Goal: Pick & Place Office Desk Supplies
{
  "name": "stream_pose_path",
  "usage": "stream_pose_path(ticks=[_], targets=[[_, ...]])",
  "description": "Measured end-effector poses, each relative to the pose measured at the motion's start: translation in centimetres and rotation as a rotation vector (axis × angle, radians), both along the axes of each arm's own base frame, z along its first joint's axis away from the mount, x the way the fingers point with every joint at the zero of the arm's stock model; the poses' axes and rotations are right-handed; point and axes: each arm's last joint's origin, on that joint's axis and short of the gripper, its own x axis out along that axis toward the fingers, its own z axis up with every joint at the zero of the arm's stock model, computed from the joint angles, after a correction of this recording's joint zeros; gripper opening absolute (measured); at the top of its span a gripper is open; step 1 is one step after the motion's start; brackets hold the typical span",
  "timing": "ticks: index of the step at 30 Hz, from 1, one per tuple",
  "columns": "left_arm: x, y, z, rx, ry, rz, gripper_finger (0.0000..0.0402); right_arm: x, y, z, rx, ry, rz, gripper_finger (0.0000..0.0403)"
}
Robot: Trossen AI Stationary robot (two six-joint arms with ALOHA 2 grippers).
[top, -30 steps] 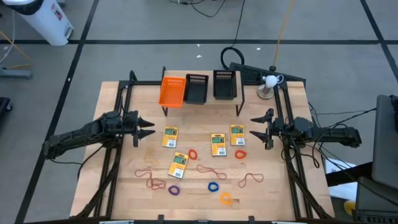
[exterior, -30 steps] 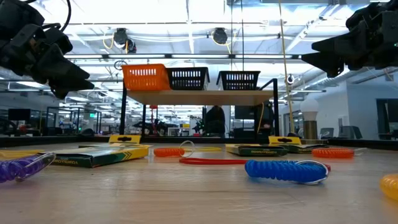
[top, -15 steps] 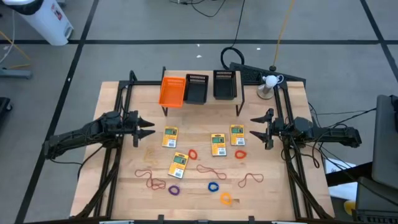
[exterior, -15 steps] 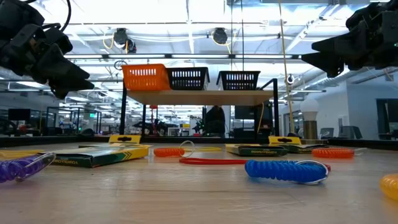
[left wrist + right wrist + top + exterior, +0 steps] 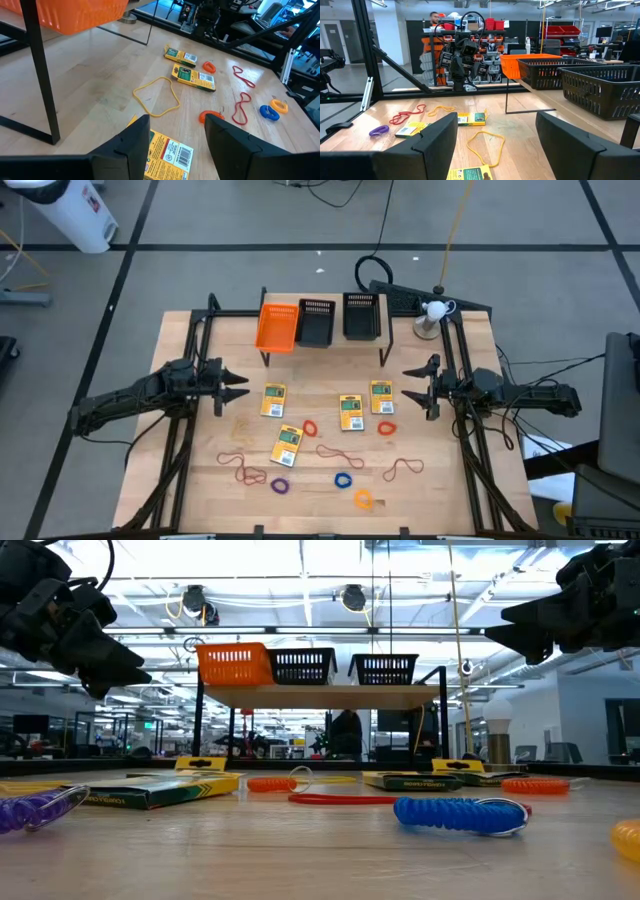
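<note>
**Two robot arms wait over a desk of scattered supplies**

A wooden table (image 5: 200, 480) takes up the lower middle of the overhead view. At its far edge a raised shelf (image 5: 322, 346) carries one orange tray (image 5: 277, 327) and two black trays (image 5: 316, 323). The left gripper (image 5: 238, 387) hovers at the left side, fingers spread, holding nothing. The right gripper (image 5: 412, 383) mirrors it on the right, also spread and empty. Between them lie four yellow packets (image 5: 274, 401), with thin rubber bands (image 5: 236, 461) and small coloured rings (image 5: 343, 480) nearer the front edge.
</note>
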Motion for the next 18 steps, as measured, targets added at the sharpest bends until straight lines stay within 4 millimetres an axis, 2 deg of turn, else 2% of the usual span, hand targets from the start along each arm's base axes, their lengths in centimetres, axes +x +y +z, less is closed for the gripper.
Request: stream_pose_path(ticks=[18], targets=[[0.0,0.0,-0.01,0.0,0.0,0.0,0.0184,0.0,0.0,-0.01,0.0,0.0,0.0,0.0263]])
